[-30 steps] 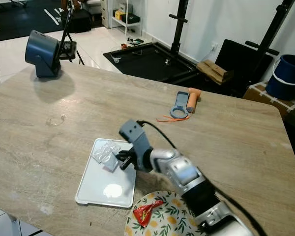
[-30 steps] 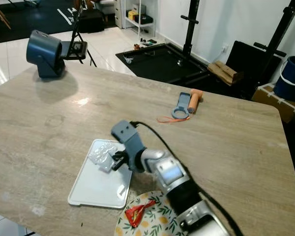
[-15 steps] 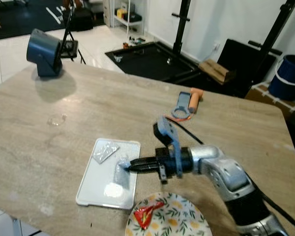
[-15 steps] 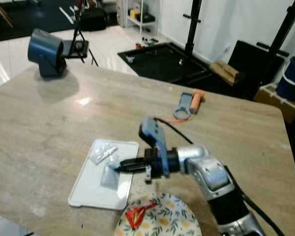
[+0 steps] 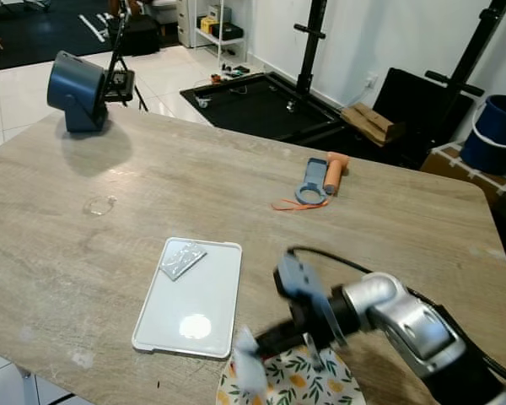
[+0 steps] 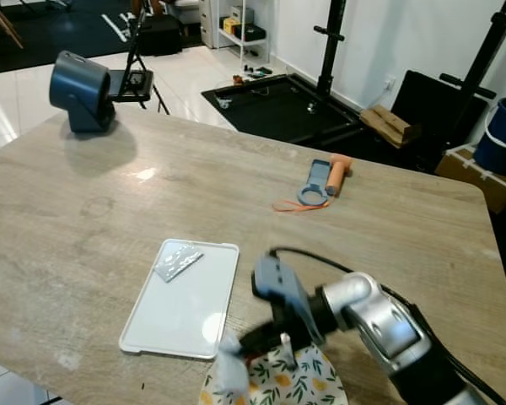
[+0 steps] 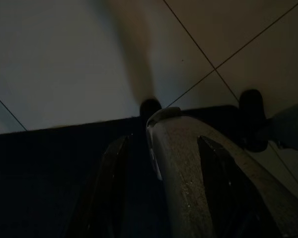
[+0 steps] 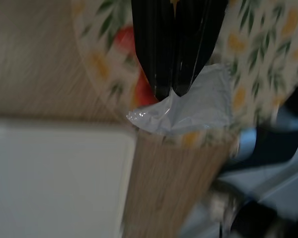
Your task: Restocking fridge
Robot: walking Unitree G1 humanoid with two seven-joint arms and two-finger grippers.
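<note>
Since half a second ago my right gripper (image 5: 255,354) has swung off the white tray (image 5: 198,316) and down toward the patterned plate (image 5: 325,384), carrying one clear packet (image 5: 246,371) with it; a second packet (image 5: 181,257) lies at the tray's far corner. My fingers are pinched narrow on the packet's top edge, so it hangs just beyond the fingertips, over the plate's left rim.

For the drop, the plate's centre lies back toward my wrist from the packet, so I judge I need to draw the gripper in a little or the packet may land on the rim or the table (image 5: 152,186). The right arm is the one at work; the left gripper (image 7: 159,198) hangs idle over tiled floor, fingers apart.

My right wrist view shows what the head views hide: the packet (image 8: 188,106) clamped between the black fingers (image 8: 156,44), and a red wrapper (image 8: 139,74) already lying on the plate underneath. Both head views blur the packet.
</note>
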